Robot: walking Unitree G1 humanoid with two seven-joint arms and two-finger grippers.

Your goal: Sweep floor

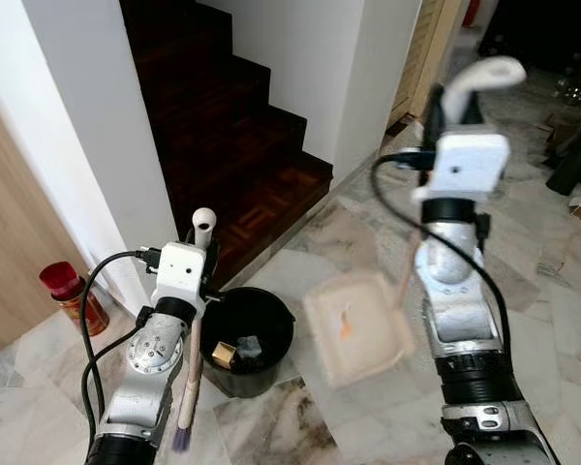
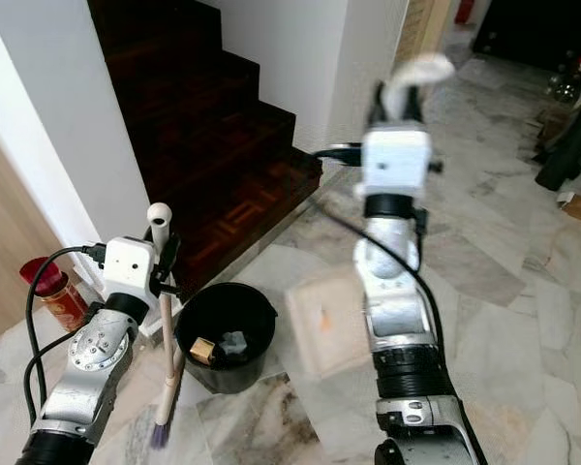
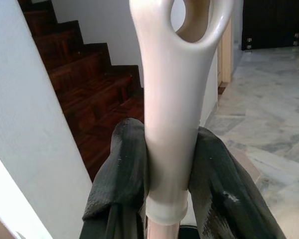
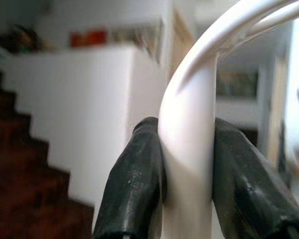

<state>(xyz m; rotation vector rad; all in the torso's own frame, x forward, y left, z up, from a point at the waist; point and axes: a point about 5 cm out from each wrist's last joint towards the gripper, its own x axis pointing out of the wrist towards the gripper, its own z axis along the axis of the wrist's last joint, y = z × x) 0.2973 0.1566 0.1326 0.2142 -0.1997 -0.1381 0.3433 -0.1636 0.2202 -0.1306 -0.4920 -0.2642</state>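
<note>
Left gripper jaws pinch the broom handle, right gripper jaws clamp the dustpan handle, pan raised at 3 o'clock of the black bin; tilt it slowly over the bin so debris lands inside.

Dark wooden stairs far left, red canister beside the left wall, black bags far right.
</note>
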